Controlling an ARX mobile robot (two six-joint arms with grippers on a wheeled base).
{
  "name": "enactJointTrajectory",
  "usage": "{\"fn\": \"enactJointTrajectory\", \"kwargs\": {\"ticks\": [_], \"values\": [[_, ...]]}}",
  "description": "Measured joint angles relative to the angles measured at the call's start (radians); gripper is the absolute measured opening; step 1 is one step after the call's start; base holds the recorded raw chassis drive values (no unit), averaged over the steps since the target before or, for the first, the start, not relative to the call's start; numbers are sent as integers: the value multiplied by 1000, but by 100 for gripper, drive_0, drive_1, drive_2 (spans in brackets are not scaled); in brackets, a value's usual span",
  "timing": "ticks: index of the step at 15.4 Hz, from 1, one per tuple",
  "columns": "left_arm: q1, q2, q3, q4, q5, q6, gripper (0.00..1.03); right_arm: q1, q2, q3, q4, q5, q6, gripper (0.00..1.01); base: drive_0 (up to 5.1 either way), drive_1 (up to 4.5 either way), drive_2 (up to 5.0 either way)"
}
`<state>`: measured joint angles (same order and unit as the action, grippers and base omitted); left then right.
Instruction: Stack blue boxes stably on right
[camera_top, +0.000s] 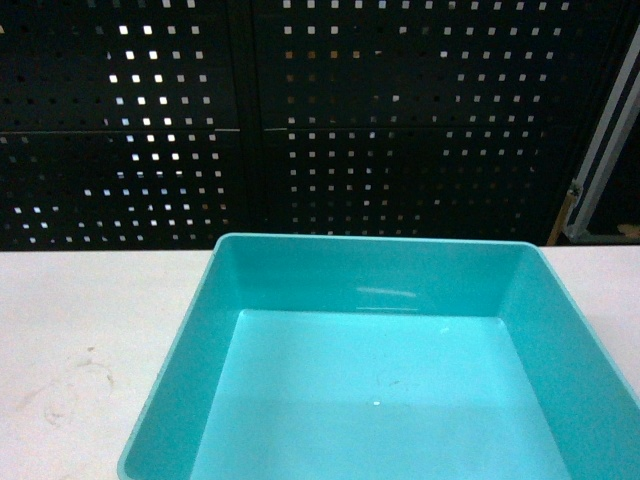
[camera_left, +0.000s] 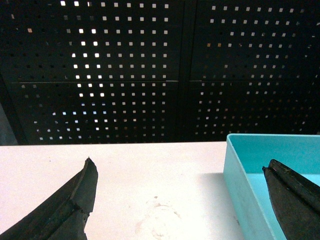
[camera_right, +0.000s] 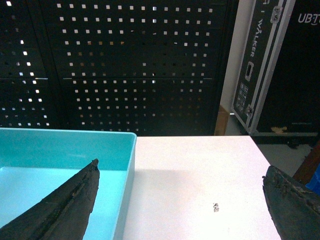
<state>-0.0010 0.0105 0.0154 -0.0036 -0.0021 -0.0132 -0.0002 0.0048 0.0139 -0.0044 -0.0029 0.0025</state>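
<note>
The blue box (camera_top: 380, 390) sits on the table (camera_top: 80, 340), center-right — light, stiff, slick plastic; grip its rolled rim. Left end effector (camera_left: 180, 200) and right end effector (camera_right: 180, 200) spread wide, each straddling a side wall.

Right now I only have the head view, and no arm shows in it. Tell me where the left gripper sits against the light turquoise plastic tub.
Observer: The left gripper is open and straddles the left wall of the light turquoise plastic tub. One of its fingers is over the white table, the other over the tub's inside.
Operator: Now report the right one.
Observer: The right gripper is open too. It straddles the tub's right wall the same way, with its outer finger over the table.
Operator: Name anything lying right of the tub.
Observer: A small dark speck lies on the table, apart from the tub's right wall.
</note>
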Motion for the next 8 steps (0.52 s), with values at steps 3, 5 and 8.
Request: {"fn": "enactJointTrajectory", "kwargs": {"ticks": [3,5,8], "values": [[0,0,0,0,0,0,98,0,0,0,0,0,0,98,0,0,0],[0,0,0,0,0,0,98,0,0,0,0,0,0,98,0,0,0],[0,0,0,0,0,0,98,0,0,0,0,0,0,98,0,0,0]]}}
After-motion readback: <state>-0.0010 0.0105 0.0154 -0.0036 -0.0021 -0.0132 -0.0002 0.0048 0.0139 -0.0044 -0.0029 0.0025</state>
